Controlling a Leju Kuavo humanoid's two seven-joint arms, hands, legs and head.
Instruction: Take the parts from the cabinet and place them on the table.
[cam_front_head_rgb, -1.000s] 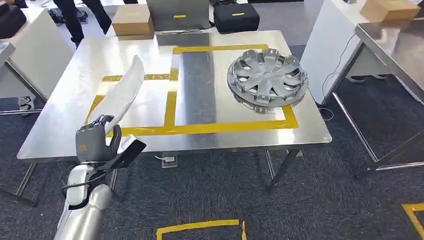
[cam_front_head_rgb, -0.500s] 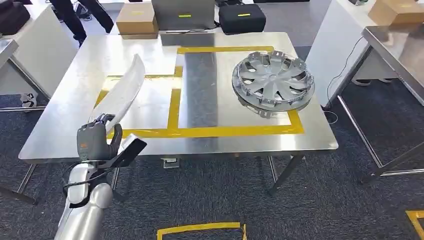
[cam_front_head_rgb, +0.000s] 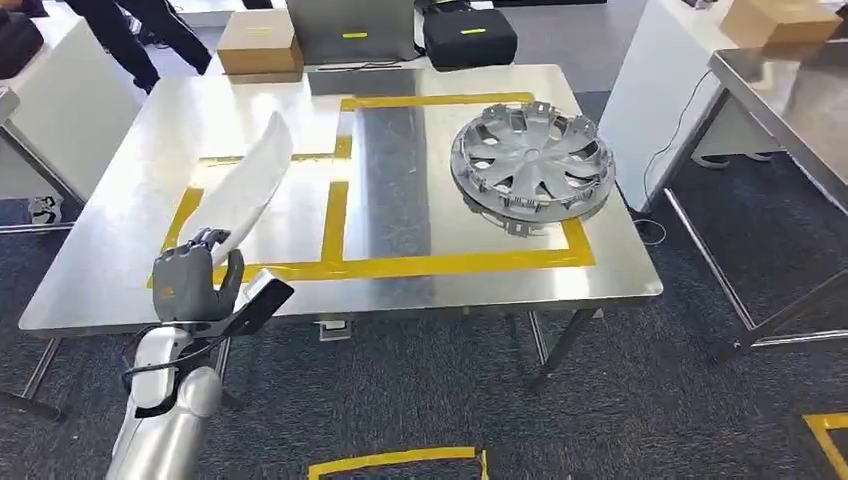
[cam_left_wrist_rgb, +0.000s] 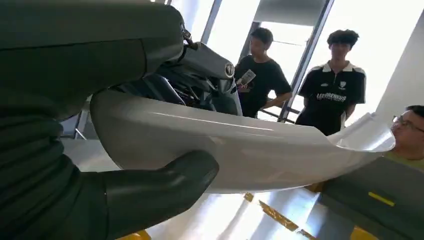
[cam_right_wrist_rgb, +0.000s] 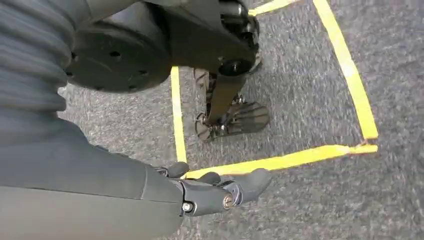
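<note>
- One big steel table (cam_front_head_rgb: 120, 290) takes up most of the floor ahead of the robot, its top marked into boxes with yellow tape (cam_front_head_rgb: 400, 266).
- On the far right part of that top, inside a taped box, lies a silver wheel cover (cam_front_head_rgb: 530, 163), flat and well apart from everything else.
- Over the near left part of the table a long pale trim panel (cam_front_head_rgb: 245, 180) slants up and away from the robot, its lower end at the left hand (cam_front_head_rgb: 190, 280); I cannot tell whether its far end touches the steel.
- The left hand sits at the table's near edge, and from the left wrist view the thumb is pressed under the panel with the darker fingers (cam_left_wrist_rgb: 200, 95) wrapped over its upper side, so the part is firmly held.
- Beyond the table's far edge stand a cardboard box (cam_front_head_rgb: 259, 42), a grey case (cam_front_head_rgb: 350, 28) and a black bag (cam_front_head_rgb: 468, 35) in a row.
- A second steel table (cam_front_head_rgb: 790, 90) juts in at the right, with another cardboard box (cam_front_head_rgb: 775, 18) behind it.
- Three people show behind the panel in the left wrist view, one of them (cam_left_wrist_rgb: 339, 92) in a dark shirt.
- Down by the carpet, the right hand (cam_right_wrist_rgb: 215, 192) hangs over a yellow floor marking (cam_right_wrist_rgb: 280, 161), fingers loosely curved and holding nothing.
</note>
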